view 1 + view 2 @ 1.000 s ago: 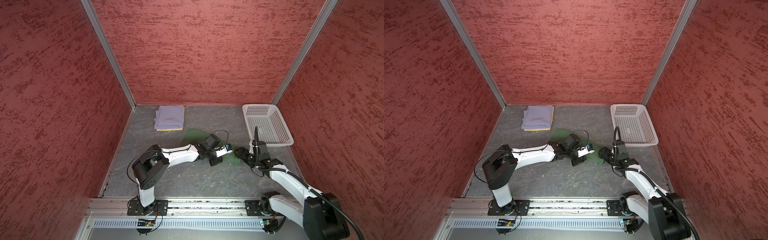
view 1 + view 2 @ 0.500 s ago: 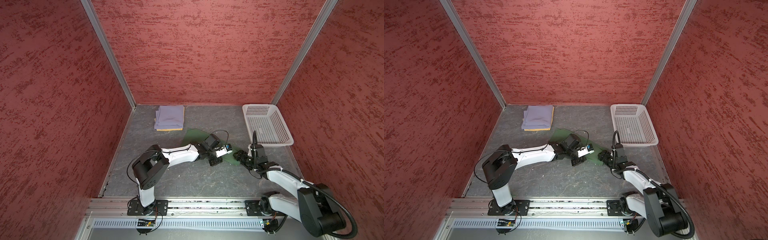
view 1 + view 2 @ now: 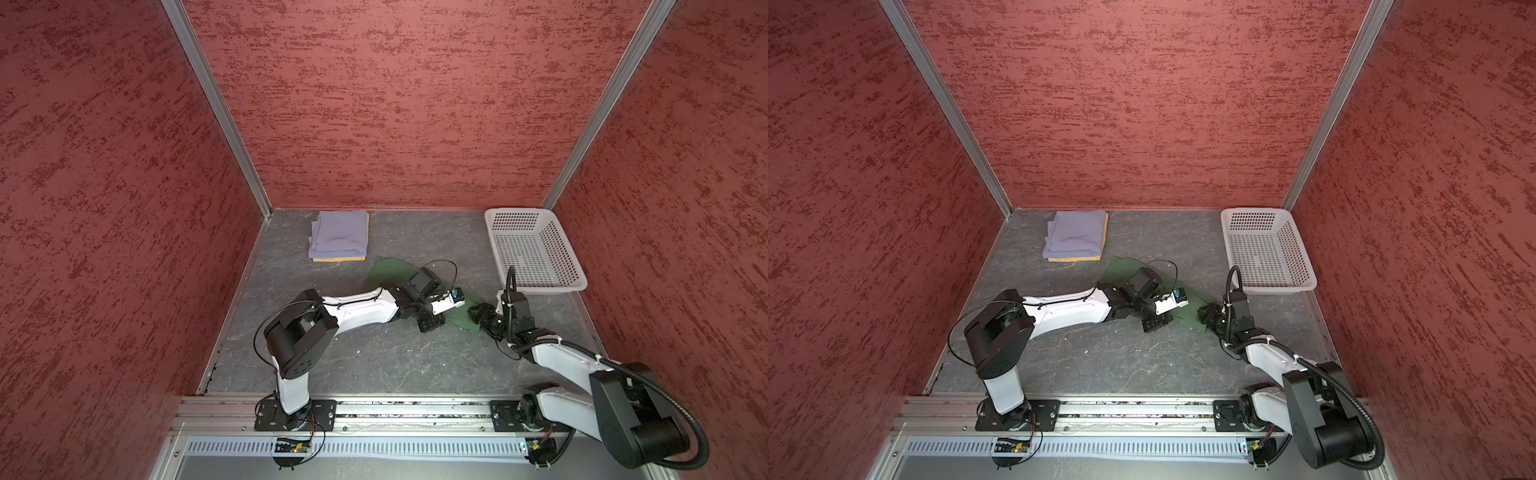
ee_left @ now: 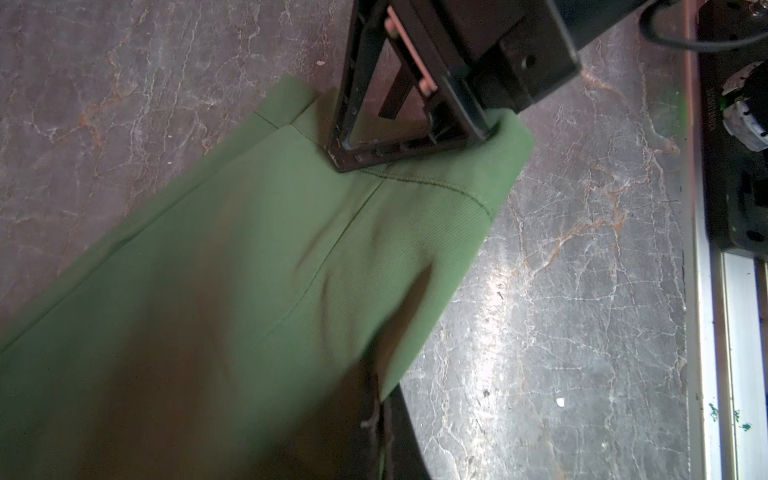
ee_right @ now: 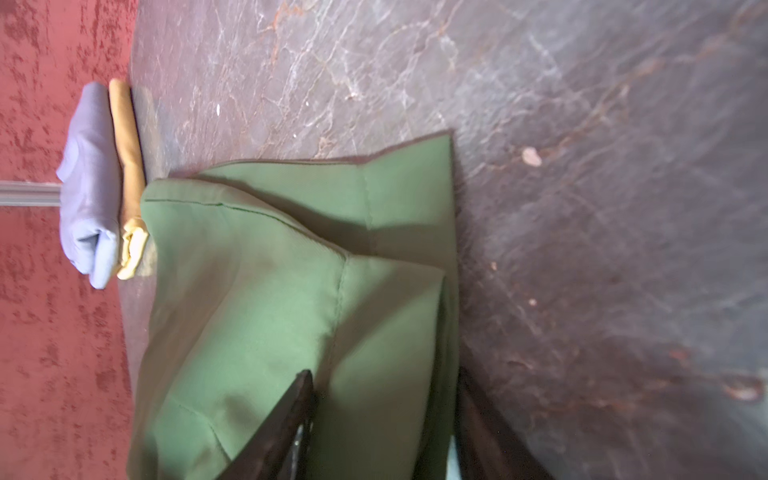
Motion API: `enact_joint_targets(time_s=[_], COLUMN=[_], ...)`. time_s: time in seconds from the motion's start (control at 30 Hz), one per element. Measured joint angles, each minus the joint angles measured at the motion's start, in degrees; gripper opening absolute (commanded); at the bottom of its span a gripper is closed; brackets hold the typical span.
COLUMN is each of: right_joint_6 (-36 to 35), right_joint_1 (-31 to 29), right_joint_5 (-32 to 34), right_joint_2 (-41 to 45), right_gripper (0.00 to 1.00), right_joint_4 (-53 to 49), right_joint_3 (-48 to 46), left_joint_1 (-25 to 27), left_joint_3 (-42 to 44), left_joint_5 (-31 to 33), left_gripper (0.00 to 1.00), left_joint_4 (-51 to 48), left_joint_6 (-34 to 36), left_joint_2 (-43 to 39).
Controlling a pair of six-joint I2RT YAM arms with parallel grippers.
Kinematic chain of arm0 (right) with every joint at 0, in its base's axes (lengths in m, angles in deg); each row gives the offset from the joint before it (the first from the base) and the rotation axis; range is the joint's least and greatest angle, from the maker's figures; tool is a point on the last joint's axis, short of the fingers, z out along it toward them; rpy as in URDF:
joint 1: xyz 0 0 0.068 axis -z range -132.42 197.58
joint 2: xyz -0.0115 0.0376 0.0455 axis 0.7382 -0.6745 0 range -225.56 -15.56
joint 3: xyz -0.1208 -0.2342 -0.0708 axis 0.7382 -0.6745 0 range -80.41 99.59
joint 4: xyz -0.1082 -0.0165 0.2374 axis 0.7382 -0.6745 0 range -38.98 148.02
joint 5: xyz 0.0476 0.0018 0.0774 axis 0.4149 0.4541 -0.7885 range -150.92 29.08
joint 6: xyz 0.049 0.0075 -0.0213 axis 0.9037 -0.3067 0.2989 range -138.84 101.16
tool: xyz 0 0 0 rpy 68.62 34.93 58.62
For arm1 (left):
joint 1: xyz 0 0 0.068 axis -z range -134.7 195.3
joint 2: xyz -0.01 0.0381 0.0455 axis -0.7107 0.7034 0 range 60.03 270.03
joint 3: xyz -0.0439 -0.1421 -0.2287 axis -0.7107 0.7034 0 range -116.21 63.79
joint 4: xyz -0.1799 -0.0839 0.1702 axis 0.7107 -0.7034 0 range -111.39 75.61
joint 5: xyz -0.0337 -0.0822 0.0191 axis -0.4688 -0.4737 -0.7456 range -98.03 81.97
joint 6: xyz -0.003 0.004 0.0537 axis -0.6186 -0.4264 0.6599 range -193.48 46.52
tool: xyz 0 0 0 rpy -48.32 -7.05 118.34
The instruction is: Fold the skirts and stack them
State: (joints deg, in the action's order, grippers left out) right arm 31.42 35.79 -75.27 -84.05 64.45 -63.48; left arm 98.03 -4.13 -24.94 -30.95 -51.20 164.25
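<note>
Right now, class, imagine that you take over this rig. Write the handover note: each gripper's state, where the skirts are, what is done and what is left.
Left gripper: shut on the green skirt, which lies between the two arms.
Right gripper: jaws apart, astride the right-hand end of the same skirt; grip not yet made.
Lavender skirt: folded, lying on the folded yellow skirt at the back left.
Done: two skirts folded and stacked.
Left: fold the green skirt, then set it on top of the other two.
</note>
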Motion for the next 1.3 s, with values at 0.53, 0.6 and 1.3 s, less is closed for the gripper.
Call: enact_joint_targets(time_s=[0.53,0.6,1.3], right_joint_6=[-3.87,-5.16,-13.68], right_joint_1=[0.0,0.0,0.0], right_joint_5=[4.98,6.23,9.7], right_joint_2=[1.55,2.4,7.96], right_gripper=[0.0,0.0,0.0], right_joint_4=[-2.93,-4.79,-20.24], right_joint_3=[0.35,0.83,9.2], left_joint_1=[0.44,-0.48,2.29], left_joint_3=[7.82,11.3,11.43], left_joint_5=[-1.03,-0.79,13.99], left_gripper=[0.67,0.66,0.0], left_joint_4=[4.0,7.61,28.39], left_joint_6=[-7.34,-10.8,-29.75], left_joint_2=[-2.38,-4.57,7.17])
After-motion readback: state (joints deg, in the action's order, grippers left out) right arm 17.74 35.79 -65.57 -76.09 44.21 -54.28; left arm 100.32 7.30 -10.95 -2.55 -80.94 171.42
